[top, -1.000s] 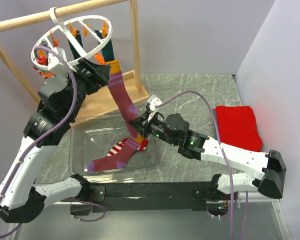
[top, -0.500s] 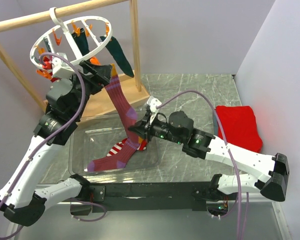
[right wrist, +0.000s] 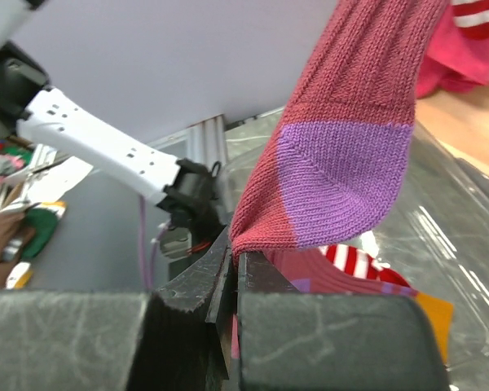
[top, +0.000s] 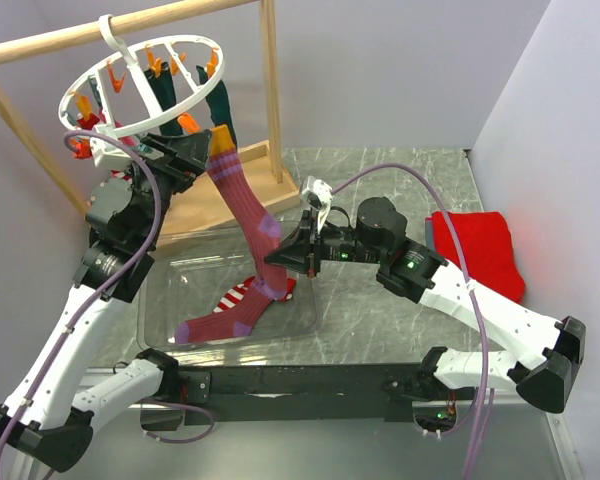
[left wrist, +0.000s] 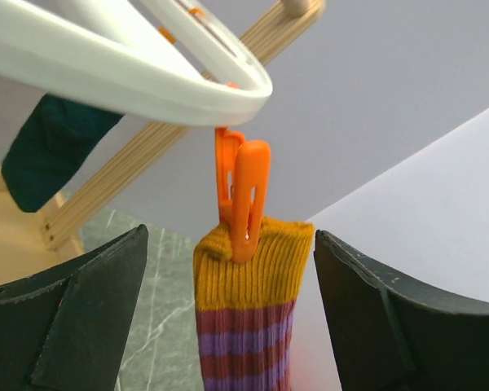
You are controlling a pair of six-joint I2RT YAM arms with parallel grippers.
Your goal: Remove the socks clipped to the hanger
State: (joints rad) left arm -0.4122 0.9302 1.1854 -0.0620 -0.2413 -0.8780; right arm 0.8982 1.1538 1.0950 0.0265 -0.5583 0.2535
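Right gripper [right wrist: 235, 262] jaws clamp the sock [top: 238, 195] below the clip [left wrist: 244, 191], keeping it taut. Left gripper [left wrist: 230, 244] jaws stand apart, flanking that clip, likely to pinch it open.

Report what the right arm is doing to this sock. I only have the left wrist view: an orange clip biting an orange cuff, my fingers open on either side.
Observer: The right hand is shut on the hanging sock, just below its purple heel.
Operator: Say whether the sock hangs slack.
Observer: In the top view it slants almost straight from the orange clip down to that hand, so it looks pulled rather than slack.
Operator: Tell me what lies under it.
Observer: A clear bin holding a second maroon sock and a red-and-white striped sock.
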